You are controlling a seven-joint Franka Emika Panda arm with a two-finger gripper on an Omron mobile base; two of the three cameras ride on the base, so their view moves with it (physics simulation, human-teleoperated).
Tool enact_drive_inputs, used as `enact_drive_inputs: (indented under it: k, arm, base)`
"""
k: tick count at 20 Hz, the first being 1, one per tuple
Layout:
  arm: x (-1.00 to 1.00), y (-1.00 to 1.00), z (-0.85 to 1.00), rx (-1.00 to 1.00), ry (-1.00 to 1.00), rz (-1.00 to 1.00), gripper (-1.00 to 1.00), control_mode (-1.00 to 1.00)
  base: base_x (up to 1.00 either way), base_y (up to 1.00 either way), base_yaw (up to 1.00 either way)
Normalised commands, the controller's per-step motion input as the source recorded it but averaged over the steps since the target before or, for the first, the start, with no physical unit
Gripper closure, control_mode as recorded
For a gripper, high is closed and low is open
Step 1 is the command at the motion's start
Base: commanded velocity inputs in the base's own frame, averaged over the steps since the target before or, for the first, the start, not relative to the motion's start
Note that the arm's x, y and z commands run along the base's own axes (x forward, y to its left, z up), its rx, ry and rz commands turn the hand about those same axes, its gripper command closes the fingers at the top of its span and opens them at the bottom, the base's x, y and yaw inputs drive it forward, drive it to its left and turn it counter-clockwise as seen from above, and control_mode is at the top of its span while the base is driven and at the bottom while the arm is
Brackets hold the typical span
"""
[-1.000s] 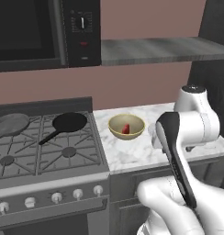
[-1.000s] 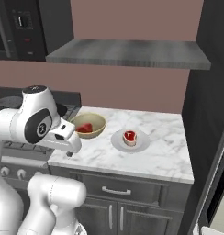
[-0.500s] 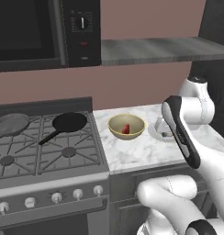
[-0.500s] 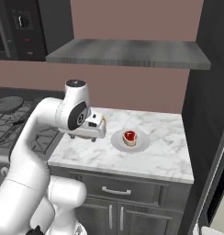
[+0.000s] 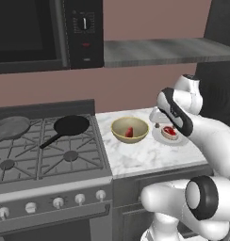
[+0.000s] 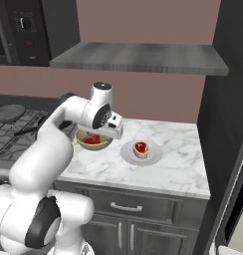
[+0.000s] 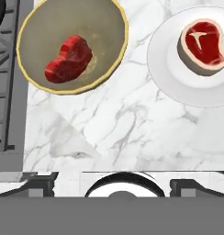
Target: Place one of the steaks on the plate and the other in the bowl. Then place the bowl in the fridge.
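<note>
Steaks (image 7: pixel 69 58): one/bowl (image 7: pixel 111 64), one/plate (image 7: pixel 169 82)

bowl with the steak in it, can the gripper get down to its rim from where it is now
Probably yes. The open gripper hangs over the counter beside the bowl, and nothing lies between them; the plate sits apart.

Bowl (image 7: pixel 72 46) beside plate (image 7: pixel 178 78) (steaks inside)

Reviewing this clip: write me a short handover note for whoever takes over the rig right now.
Gripper: open, empty, above the marble counter near the bowl.
One steak lies in the bowl; the other steak lies on the plate, beside the bowl.
Done: both steaks placed.
Left: grasp the bowl and put it in the fridge, at the counter's right end.
</note>
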Motion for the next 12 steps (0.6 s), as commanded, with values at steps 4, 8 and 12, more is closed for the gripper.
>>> enact_drive_inputs:
  k: [4, 8, 12]
  arm:
    - [1.0, 0.0, -0.44, 0.04, 0.0, 0.0, -1.0, -1.0]
    - [0.99, 0.0, -0.6, 0.04, 0.02, 0.0, -1.0, -1.0]
    - [0.89, 0.0, -0.3, 0.0, 0.0, 0.0, -1.0, -1.0]
  base:
    - [0.0, 0.0, 0.0]
    - [0.0, 0.0, 0.0]
    - [0.0, 0.0, 0.0]
